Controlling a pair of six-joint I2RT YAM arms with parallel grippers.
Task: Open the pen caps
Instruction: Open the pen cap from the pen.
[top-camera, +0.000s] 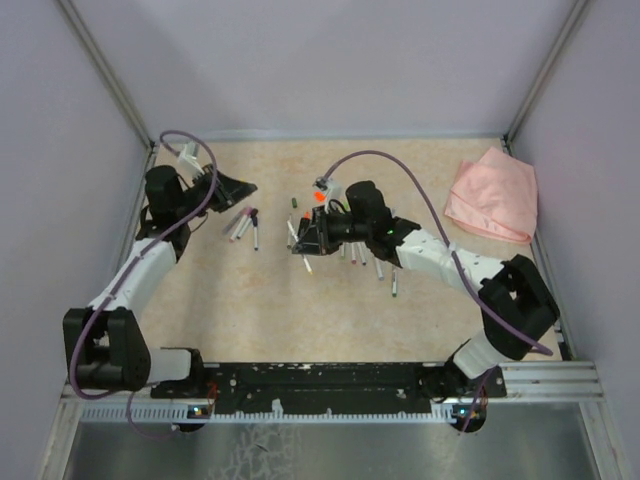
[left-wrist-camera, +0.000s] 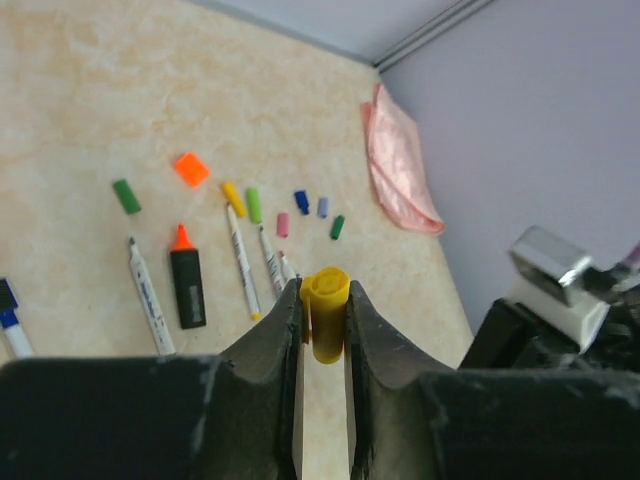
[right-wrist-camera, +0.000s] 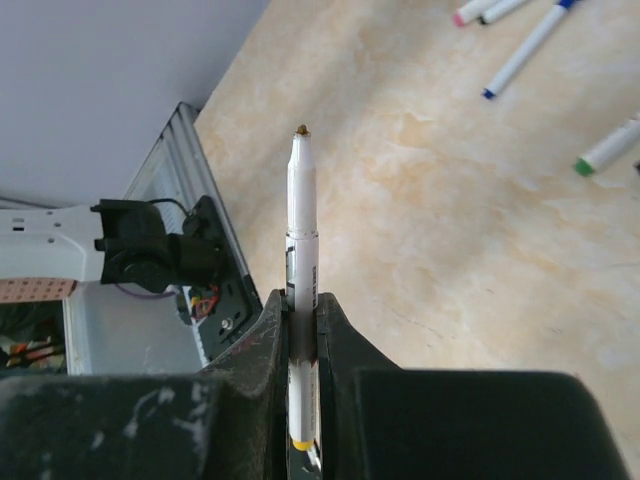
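My left gripper (left-wrist-camera: 325, 292) is shut on a yellow pen cap (left-wrist-camera: 329, 318), lifted over the table's left side (top-camera: 238, 187). My right gripper (right-wrist-camera: 302, 305) is shut on a white pen barrel (right-wrist-camera: 303, 215) with a bare tip and a yellow rear end, held near the table's middle (top-camera: 305, 243). Loose pen caps lie on the table: green (left-wrist-camera: 126, 196), orange (left-wrist-camera: 191, 168), yellow (left-wrist-camera: 233, 198), light green (left-wrist-camera: 254, 204), pink (left-wrist-camera: 283, 224), blue (left-wrist-camera: 302, 202), lavender (left-wrist-camera: 323, 207) and dark green (left-wrist-camera: 337, 227).
Uncapped white pens (left-wrist-camera: 243, 262) and a black highlighter (left-wrist-camera: 187, 285) lie below the caps. More pens lie left of centre (top-camera: 245, 225) and under the right arm (top-camera: 378, 262). A pink cloth (top-camera: 492, 196) sits at the back right. Walls enclose the table.
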